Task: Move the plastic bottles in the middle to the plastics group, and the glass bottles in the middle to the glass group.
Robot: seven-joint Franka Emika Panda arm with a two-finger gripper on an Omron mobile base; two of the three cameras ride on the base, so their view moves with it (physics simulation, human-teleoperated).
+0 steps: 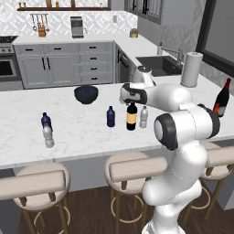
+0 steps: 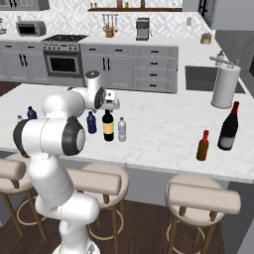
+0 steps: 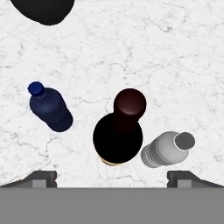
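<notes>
three padded bar stools (image 1: 132, 170) nearest, tucked against the front edge of the white marble island counter (image 1: 82, 130).

above the middle of the counter, the gripper (image 3: 112, 177) pointed straight down, fingers (image 3: 41, 177) spread as wide as they go, nothing between them. directly beneath, in the hand view, the top of the dark wine bottle (image 3: 119, 131) with the black neck and tan label, upright, not touched.

in the middle row, three bottles standing close but apart: dark blue plastic bottle (image 1: 110, 116) on the left, dark wine bottle in the centre, clear-greyish plastic bottle (image 1: 144, 116) with the grey cap just beside it on the right.

far to the left on the same counter, the plastics group (image 1: 46, 130): one dark blue and one clear-greyish bottle, nearly touching.

far to the right, the glass group: small amber bottle (image 2: 202, 145) near the front edge, and just behind it to the right a tall wine bottle with a red foil neck (image 2: 229, 127).

behind the middle row, a dark bowl (image 1: 86, 94) on the counter. further right, a paper towel roll (image 1: 191, 69) standing by the sink (image 1: 157, 65).

at the back wall, grey cabinets, an oven (image 2: 63, 63), a coffee machine (image 2: 143, 29) and a toaster oven (image 2: 31, 28).
</notes>
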